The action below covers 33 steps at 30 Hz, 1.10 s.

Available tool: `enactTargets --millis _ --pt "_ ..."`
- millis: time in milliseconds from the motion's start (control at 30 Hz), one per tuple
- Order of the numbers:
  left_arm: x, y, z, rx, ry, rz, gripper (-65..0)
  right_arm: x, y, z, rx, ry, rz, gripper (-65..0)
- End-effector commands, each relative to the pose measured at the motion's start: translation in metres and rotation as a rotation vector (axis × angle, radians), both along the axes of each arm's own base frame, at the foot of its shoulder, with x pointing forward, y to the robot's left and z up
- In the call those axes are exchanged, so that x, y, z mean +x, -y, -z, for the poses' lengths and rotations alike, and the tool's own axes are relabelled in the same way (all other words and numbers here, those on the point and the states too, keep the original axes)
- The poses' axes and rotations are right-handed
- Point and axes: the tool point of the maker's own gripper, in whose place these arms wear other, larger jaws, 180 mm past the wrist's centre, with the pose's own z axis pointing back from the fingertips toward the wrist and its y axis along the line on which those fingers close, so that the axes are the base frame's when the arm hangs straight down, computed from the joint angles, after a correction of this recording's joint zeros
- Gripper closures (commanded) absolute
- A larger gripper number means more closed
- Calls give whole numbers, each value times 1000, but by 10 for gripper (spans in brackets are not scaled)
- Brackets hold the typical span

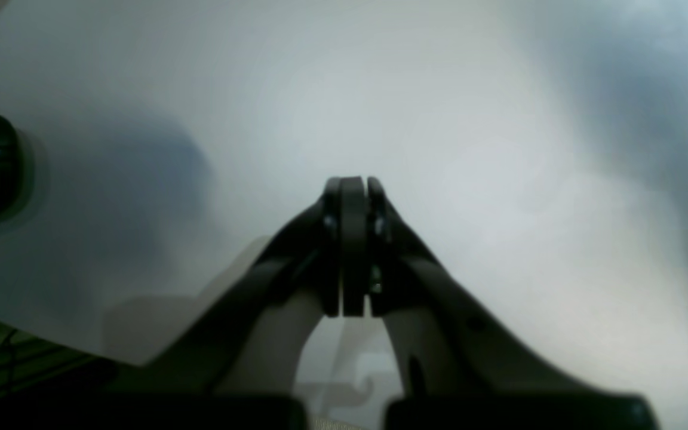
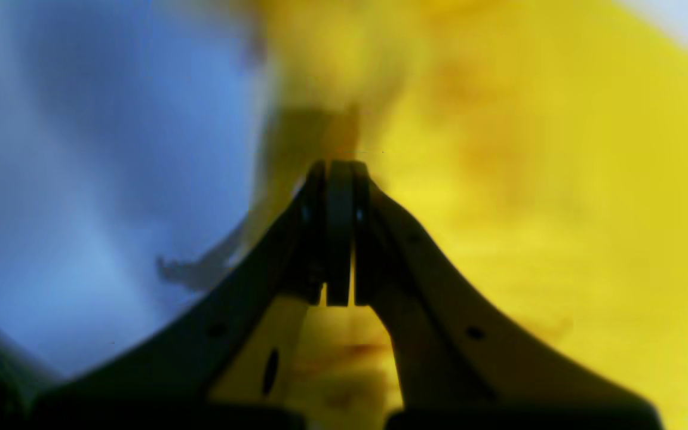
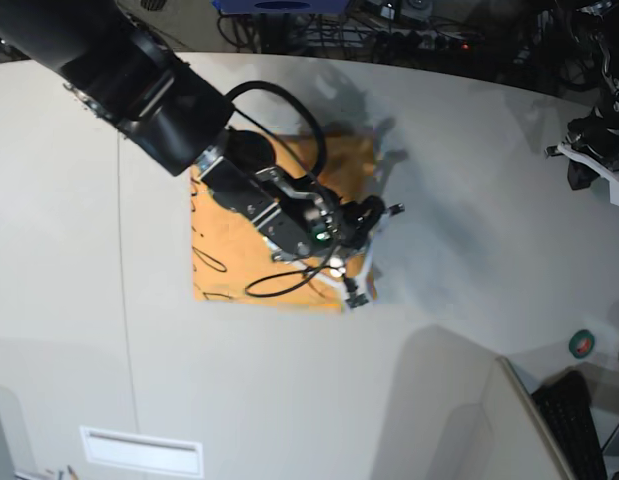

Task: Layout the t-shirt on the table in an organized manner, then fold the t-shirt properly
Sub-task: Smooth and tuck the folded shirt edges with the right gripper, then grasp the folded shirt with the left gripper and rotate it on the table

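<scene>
The table [image 3: 69,200] is the biggest thing in the base view: a wide, pale grey-white top with a thin dark seam running down it, to the left of the t-shirt.

The t-shirt [image 3: 224,235] lies near the middle of the table, already folded into a compact, roughly square light-orange block, flat on the surface. Thin dark line markings show along the t-shirt's left edge. In the right wrist view the t-shirt [image 2: 529,197] fills the right side as a blurred yellow mass, with the table bluish to its left.

The right arm reaches in from the table's upper left corner and lies diagonally across the t-shirt, covering much of its centre and right half. A black cable loops off the arm above the t-shirt's top edge. The right gripper [image 3: 354,290] sits at the t-shirt's lower right corner — its fingers [image 2: 339,233] are pressed together, and whether any cloth is caught between them cannot be told.

The left gripper [image 3: 589,160] stands far to the right of the t-shirt, at the table's right edge. In its own wrist view the left gripper [image 1: 353,185] has its fingers [image 1: 353,251] closed against each other over bare table, nothing between them.

A small green, round object [image 3: 581,344] rests well to the right of the t-shirt, near the table's right edge.
</scene>
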Motion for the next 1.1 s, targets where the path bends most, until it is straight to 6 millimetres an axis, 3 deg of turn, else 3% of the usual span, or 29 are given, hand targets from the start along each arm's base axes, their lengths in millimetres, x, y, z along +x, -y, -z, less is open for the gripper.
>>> enactTargets --millis 0,67,167,333,400,533,633,733,767,900,933,967,1067 --pt "7 -7 -13 23 40 3 0 12 -10 -17 19 60 -23 0" --pt "7 -7 -13 23 39 3 0 4 -18 -16 9 66 -66 0" --pt "7 -7 -13 23 39 3 0 7 -24 -33 39 100 -79 0" --pt "9 -6 -16 25 46 8 0 38 13 -56 74 114 35 0" --pt "10 -3 -15 22 46 15 0 47 30 -46 59 89 92 0" --pt "30 35 -12 7 45 134 0 56 54 -32 11 71 131 0" --pt "41 77 -10 -29 43 216 0 55 67 -46 38 116 140 0" --pt "62 105 -30 -96 61 233 0 64 109 -61 72 154 238 0" --pt "66 112 -34 -126 59 241 -66 66 126 -62 69 157 275 0" --pt "78 152 -41 -320 69 309 -532 66 197 -67 38 166 406 0" --pt "81 167 -39 -370 68 339 -609 66 213 -69 33 176 436 0" --pt "82 181 -33 -416 59 366 -650 65 231 -71 24 185 470 0" --pt "90 224 -12 -511 10 440 -650 61 279 -75 0 203 570 0"
